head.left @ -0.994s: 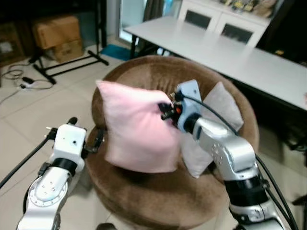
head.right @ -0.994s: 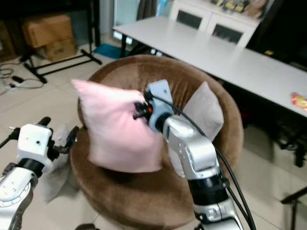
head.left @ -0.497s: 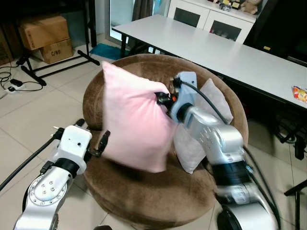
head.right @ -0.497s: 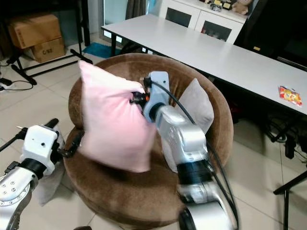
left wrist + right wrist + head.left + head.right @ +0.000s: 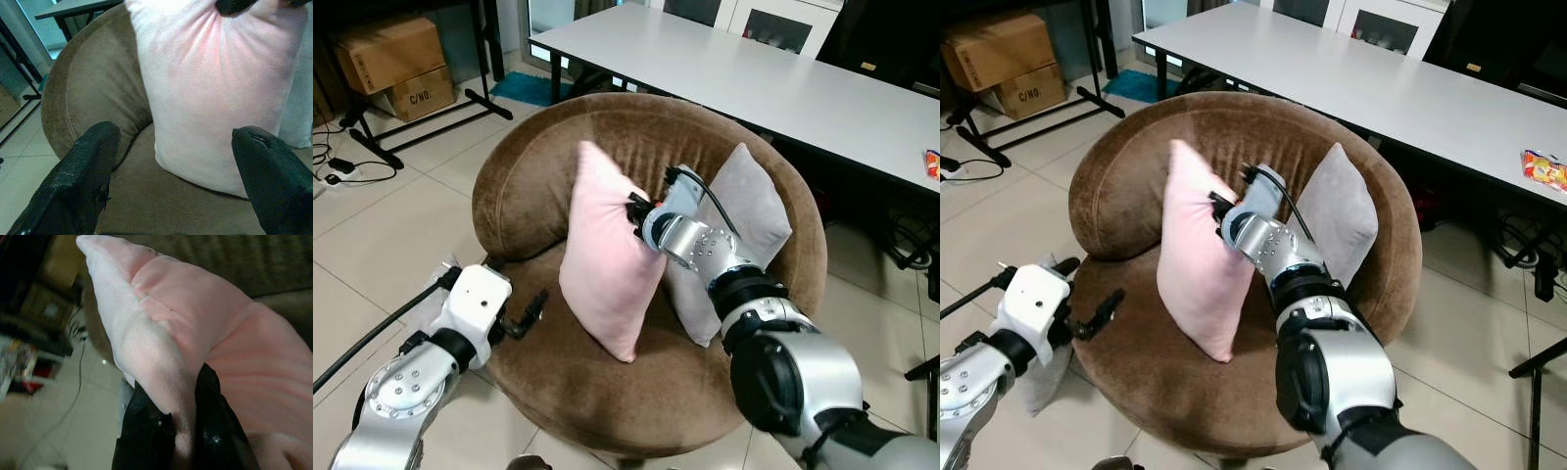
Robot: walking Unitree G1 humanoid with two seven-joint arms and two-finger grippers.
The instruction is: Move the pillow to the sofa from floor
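Pale tiled floor [image 5: 382, 235], glossy under even indoor light. Long white table [image 5: 724, 69] at far right. Cardboard boxes [image 5: 396, 64] at far left, beside a black stand base [image 5: 431, 122]. Cables [image 5: 333, 166] on floor, far left.

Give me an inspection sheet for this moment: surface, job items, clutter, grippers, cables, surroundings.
Surface: round brown sofa, seat partly bare.
Job items: pink pillow stands on edge on the seat, its lower corner touching the cushion.
Clutter: grey pillow leans on the backrest beside the pink one.
Grippers: right gripper pinches a fold of the pink pillow; left gripper open, low at the seat's front, apart from the pillow.
Cables: black cable trails from the left arm; cords on the floor.
Surroundings: white table, cardboard boxes, tiled floor.
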